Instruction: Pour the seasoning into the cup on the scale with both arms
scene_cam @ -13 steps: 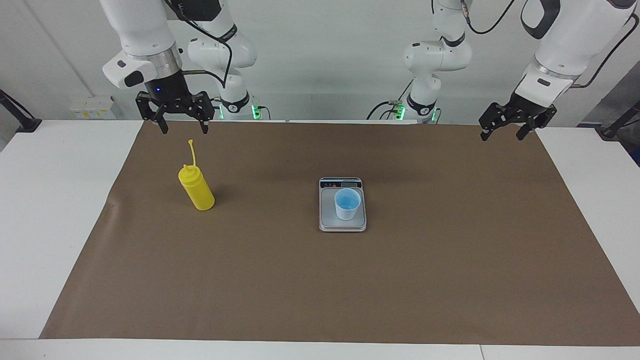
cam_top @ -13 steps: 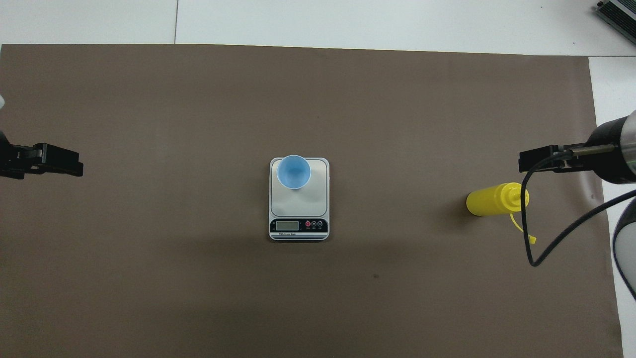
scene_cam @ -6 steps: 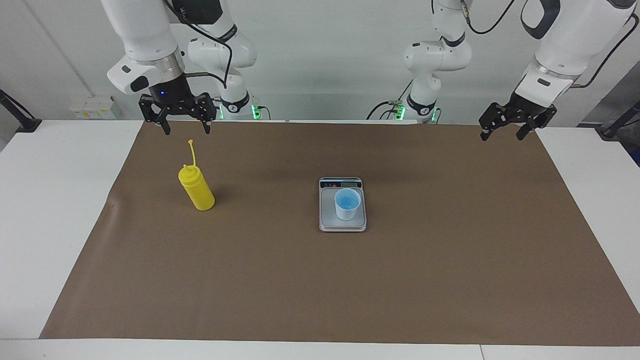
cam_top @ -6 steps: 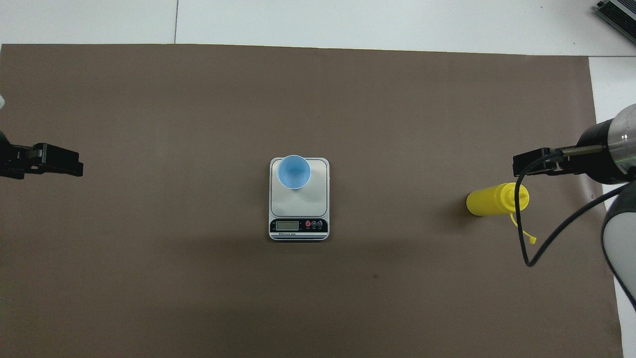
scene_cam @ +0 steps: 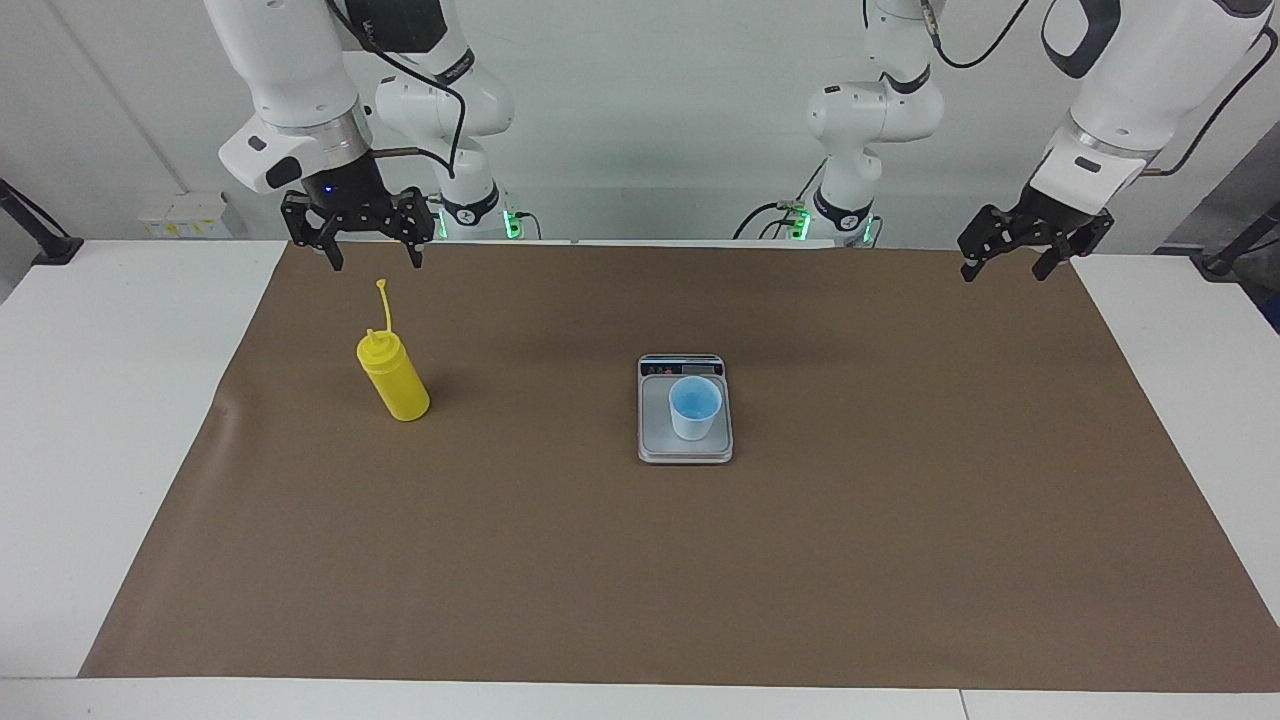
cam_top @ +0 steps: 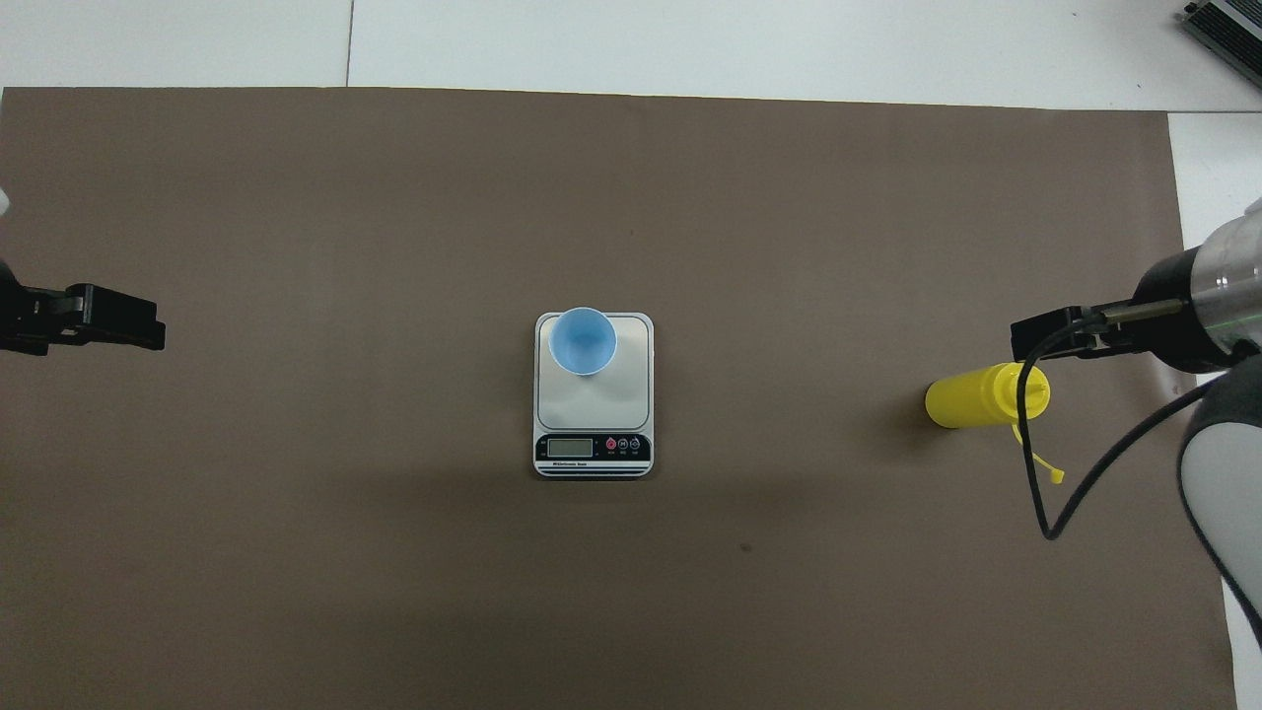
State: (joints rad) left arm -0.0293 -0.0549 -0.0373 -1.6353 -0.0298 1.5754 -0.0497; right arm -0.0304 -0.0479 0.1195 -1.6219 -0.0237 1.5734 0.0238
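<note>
I read the right end effector point(scene_cam: 370, 262) hanging fingers-down, spread and empty, over the mat at the seasoning's point(scene_cam: 394, 376) twelve o'clock. The left end effector point(scene_cam: 1012, 262), spread and empty, waits over the mat's side edge. The cup point(scene_cam: 695, 407) stands on the scale point(scene_cam: 685, 451) mid-surface point(scene_cam: 120, 400), on the brown mat point(scene_cam: 700, 570).

left gripper point(cam_top: 99, 318): mostly in view at overhead view's left edge
right arm point(cam_top: 1218, 463): cut off at right edge
scale point(cam_top: 593, 394) display digits: too small to read
grey box point(cam_top: 1223, 25): upper right corner, cropped
</note>
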